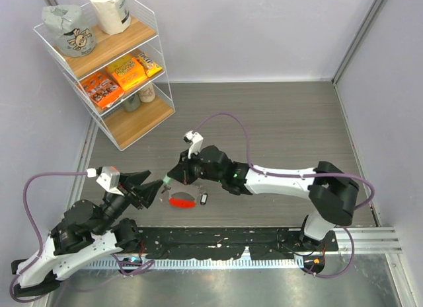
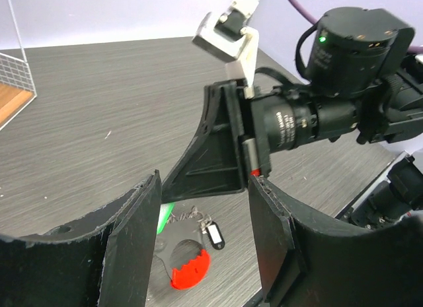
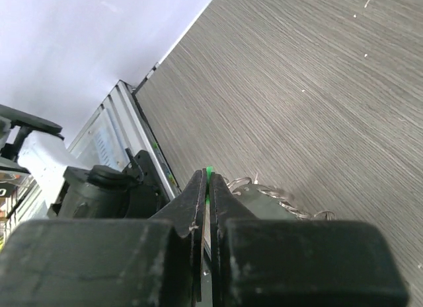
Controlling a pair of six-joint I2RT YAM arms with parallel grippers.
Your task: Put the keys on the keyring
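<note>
- The right arm's fingers [image 3: 198, 201] are pinched fully together on the small green-headed metal key [image 3: 208, 173]. Only a thin green sliver pokes out between the tips in the right wrist view.
- From the top camera that green key [image 1: 165, 182] sits left of centre, right at the tips of the right arm's fingers, well above the desk.
- The left arm's fingers [image 1: 151, 190] are spread roughly halfway and have nothing in them. They point towards the key from the lower left, close to it but not touching.
- The keyring [image 1: 182, 201], a small loop with one bright red arc and the rest silvery chain, hangs from the right arm's fingers above the grey wood-grain desk [image 1: 277, 122]. It's a bit below centre in the top view, just below the right arm's fingers.
- In the left wrist view the red arc [image 2: 192, 271] shows low in the gap between the left arm's fingers, with the chain links just above it.
- The tiny black tag with a white label hangs above the desk just right of the red arc, beside the chain. Can't tell if it's hooked on.
- A white wire rack with wooden shelves [image 1: 132, 122] stands in the upper left of the top view, well apart from all this.
</note>
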